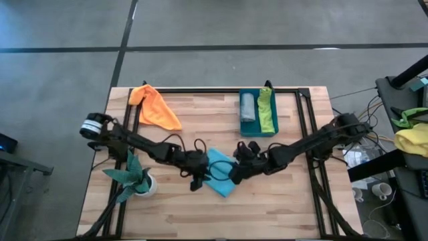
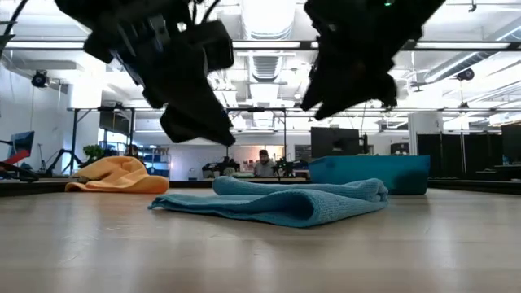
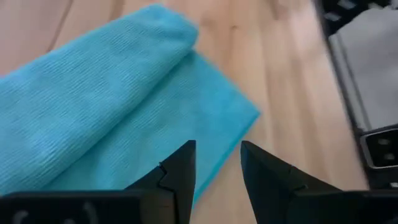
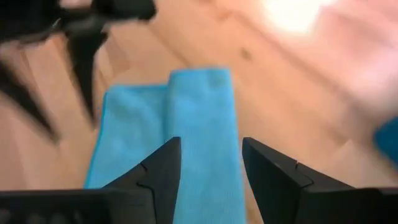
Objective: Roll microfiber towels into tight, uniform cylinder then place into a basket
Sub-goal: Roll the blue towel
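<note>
The turquoise towel point(image 1: 221, 173) lies on the table's middle near the front, one side folded over in a thick fold point(image 3: 93, 81); it also shows in the low view point(image 2: 285, 202). My left gripper point(image 3: 214, 152) is open and hovers above the towel's left edge. My right gripper point(image 4: 210, 146) is open and hovers above the towel's right part. In the low view both stand clear above the cloth. The teal basket point(image 1: 242, 127) at the far middle holds a grey roll point(image 1: 247, 107) and a lime green roll point(image 1: 267, 112). The orange towel point(image 1: 155, 107) lies crumpled at the far left.
A potted plant point(image 1: 134, 179) stands by the left arm near the table's left front. A black frame rail point(image 1: 200, 90) runs along the far edge. Bare wood lies between the towel and the basket. A yellow and green cloth heap point(image 1: 413, 134) lies off the table's right.
</note>
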`<act>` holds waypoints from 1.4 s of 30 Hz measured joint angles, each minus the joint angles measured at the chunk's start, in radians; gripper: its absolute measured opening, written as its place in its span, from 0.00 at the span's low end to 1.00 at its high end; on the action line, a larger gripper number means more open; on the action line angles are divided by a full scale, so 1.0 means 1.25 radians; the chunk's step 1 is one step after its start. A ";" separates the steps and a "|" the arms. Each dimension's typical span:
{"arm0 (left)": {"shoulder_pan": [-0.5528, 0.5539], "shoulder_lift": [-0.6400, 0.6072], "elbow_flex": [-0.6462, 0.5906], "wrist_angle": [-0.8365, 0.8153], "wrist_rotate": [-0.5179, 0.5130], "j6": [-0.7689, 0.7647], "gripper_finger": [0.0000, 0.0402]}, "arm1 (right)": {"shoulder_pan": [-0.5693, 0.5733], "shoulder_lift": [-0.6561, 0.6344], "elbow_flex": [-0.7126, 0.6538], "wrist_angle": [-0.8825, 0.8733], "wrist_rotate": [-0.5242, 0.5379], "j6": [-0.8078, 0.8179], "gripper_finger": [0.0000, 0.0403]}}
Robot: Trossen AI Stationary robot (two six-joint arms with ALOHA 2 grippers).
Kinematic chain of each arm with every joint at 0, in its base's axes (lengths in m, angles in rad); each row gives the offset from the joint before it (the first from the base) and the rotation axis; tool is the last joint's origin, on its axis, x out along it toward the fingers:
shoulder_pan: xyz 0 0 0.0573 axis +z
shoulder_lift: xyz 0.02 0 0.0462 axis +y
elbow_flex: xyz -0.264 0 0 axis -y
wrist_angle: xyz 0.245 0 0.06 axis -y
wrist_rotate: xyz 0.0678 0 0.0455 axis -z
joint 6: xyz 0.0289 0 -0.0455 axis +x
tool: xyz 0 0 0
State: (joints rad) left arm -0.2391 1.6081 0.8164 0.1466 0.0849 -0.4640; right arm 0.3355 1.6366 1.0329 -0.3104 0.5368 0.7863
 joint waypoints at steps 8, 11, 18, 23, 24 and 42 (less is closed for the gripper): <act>-0.020 -0.001 0.000 0.009 -0.012 -0.016 0.28 | -0.006 0.031 0.050 0.027 -0.029 -0.145 0.55; -0.022 -0.001 0.000 0.012 -0.017 -0.043 0.28 | -0.012 0.053 0.063 0.016 -0.048 -0.149 0.64; -0.067 0.006 -0.002 0.052 -0.091 -0.061 0.28 | -0.006 0.100 0.078 -0.001 -0.051 -0.191 0.69; -0.074 0.026 -0.004 0.057 -0.152 -0.018 0.28 | -0.005 0.124 0.081 0.000 -0.052 -0.193 0.69; -0.072 0.031 -0.003 0.066 -0.157 -0.019 0.28 | -0.005 0.125 0.082 0.002 -0.055 -0.193 0.69; -0.105 0.026 -0.008 0.031 -0.256 -0.022 0.28 | -0.005 0.121 0.140 0.000 -0.151 -0.222 0.66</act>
State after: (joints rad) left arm -0.3699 1.6412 0.8062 0.1856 -0.2346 -0.4916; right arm 0.3290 1.7882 1.2074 -0.3099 0.3482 0.5092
